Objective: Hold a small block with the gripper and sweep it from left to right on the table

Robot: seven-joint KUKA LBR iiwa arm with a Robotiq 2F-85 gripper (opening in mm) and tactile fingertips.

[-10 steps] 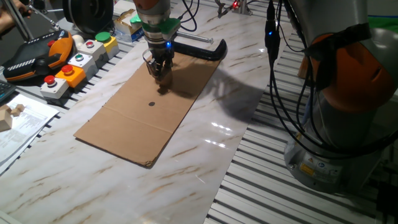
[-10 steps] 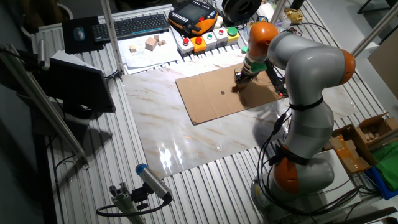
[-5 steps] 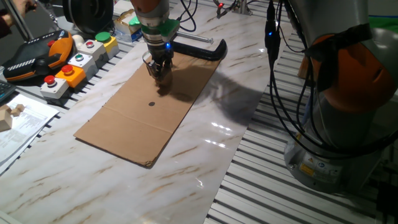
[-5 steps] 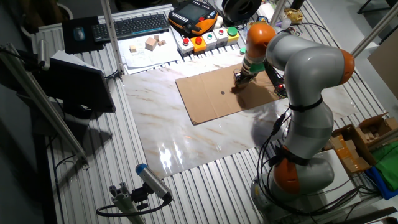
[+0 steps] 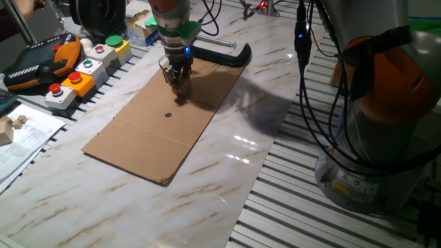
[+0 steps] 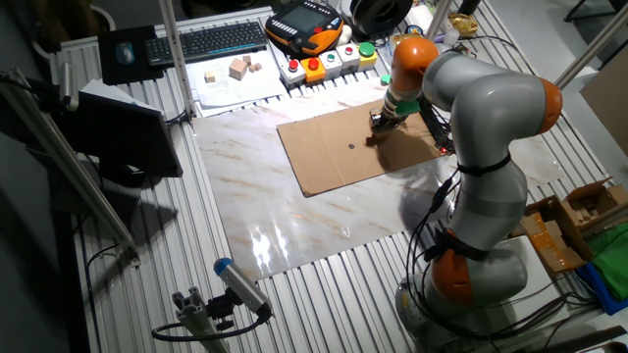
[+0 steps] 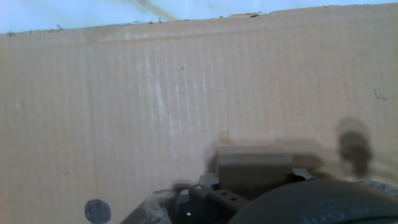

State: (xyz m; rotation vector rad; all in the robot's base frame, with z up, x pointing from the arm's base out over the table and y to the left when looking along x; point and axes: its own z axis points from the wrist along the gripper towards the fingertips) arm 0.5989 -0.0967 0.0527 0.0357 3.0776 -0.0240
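The black gripper point(image 5: 178, 85) stands upright over the far end of a brown cardboard sheet point(image 5: 151, 138) on the marble table point(image 5: 227, 172). Its fingertips press down close to the sheet. In the hand view the small block point(image 7: 254, 163), a tan cube, sits at the fingertips and rests on the cardboard point(image 7: 124, 93). The fingers appear shut on it. From the other fixed view the gripper point(image 6: 378, 125) is at the right part of the cardboard point(image 6: 334, 157); the block is too small to make out there.
Button boxes point(image 5: 83, 69) and an orange teach pendant point(image 5: 38, 62) line the table's far left edge. A black handled tool point(image 5: 220, 54) lies just behind the gripper. Loose wooden pieces point(image 6: 238, 69) sit on paper near a keyboard point(image 6: 211, 41). A black dot point(image 5: 168, 115) marks the cardboard.
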